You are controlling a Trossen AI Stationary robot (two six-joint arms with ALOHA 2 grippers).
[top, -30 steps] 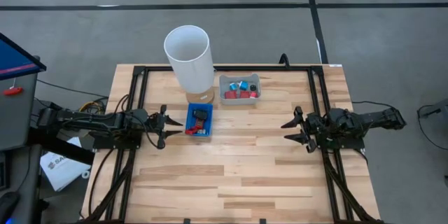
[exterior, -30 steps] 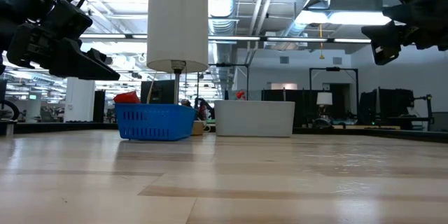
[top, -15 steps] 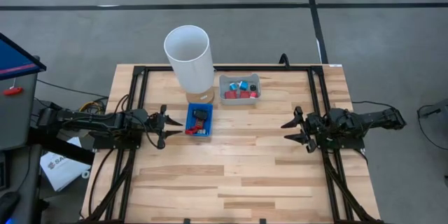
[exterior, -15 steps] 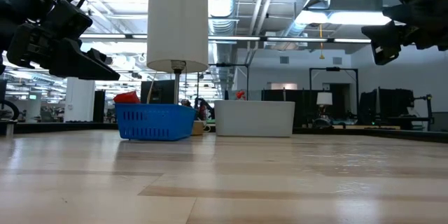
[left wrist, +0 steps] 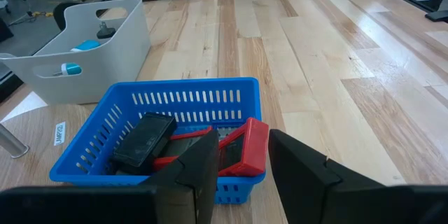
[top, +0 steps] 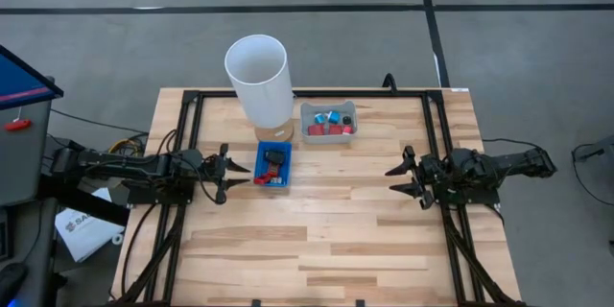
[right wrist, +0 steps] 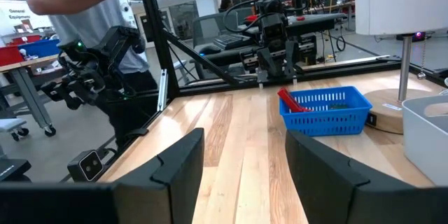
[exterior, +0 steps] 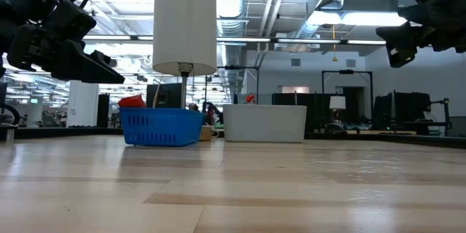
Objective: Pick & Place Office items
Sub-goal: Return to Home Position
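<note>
Over on the left side of the table [top: 326, 240], your left gripper [top: 219, 174] hung with its fingers spread and nothing in them, just beside the blue basket [top: 258, 165] where the red clock [left wrist: 246, 147] and black clock [left wrist: 143, 140] lay. Your right gripper [top: 401, 177] sat just as empty and spread, well apart on the other side. For homing, I'd say you wanted to back that left gripper straight away from the basket, nice and slow, so a fingertip couldn't catch its rim.
</note>
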